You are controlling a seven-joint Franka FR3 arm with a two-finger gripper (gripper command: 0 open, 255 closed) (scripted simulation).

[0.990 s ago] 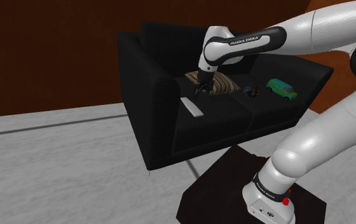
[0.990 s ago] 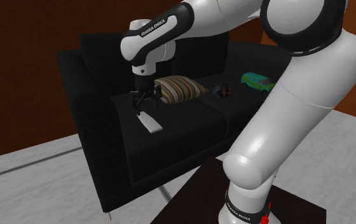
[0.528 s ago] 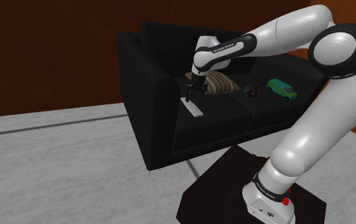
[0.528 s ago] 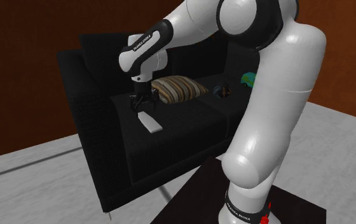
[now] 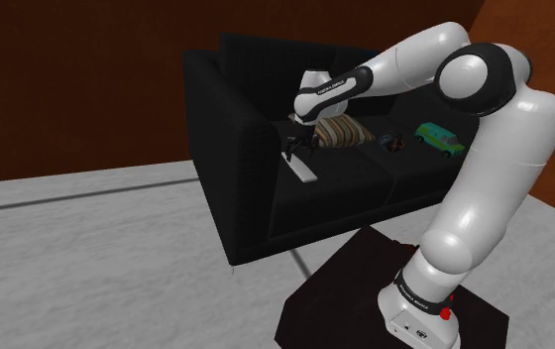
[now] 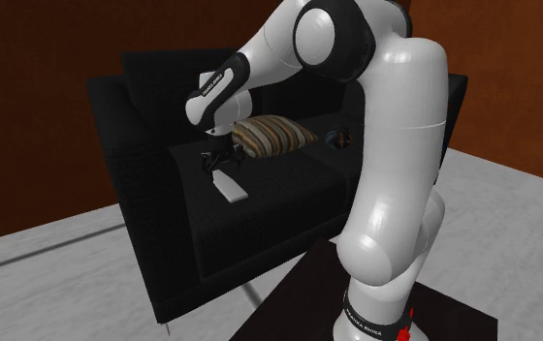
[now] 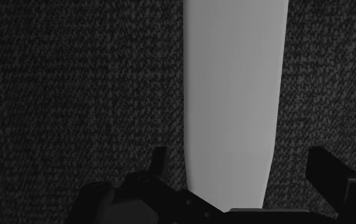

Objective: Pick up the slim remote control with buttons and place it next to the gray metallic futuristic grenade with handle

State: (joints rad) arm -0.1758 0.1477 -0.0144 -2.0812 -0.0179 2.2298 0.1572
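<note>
The remote point(image 5: 303, 171) is a slim, plain light-grey slab lying flat on the black sofa's left seat cushion point(image 5: 340, 193). My gripper point(image 5: 291, 151) hangs just above the remote's far end, pointing down, open. In the second exterior view the gripper point(image 6: 219, 160) stands over the remote point(image 6: 229, 186). Seen from the wrist, the remote point(image 7: 234, 95) runs between my fingers point(image 7: 159, 162), which stand apart on either side without touching it. The small dark grenade point(image 5: 392, 143) rests on the right seat cushion, past the striped pillow point(image 5: 343, 130).
A green toy van point(image 5: 438, 138) lies on the sofa beyond the grenade. The sofa's armrest point(image 5: 228, 149) rises close beside the remote. A striped pillow point(image 6: 274, 134) sits between remote and grenade point(image 6: 338, 139). Grey floor point(image 5: 87, 258) lies in front; my dark stand point(image 5: 365, 288) is nearby.
The gripper has moved toward the shoulder view's left and come down over the remote's far end. The elbow has swung back and upright. The fingers stayed open.
</note>
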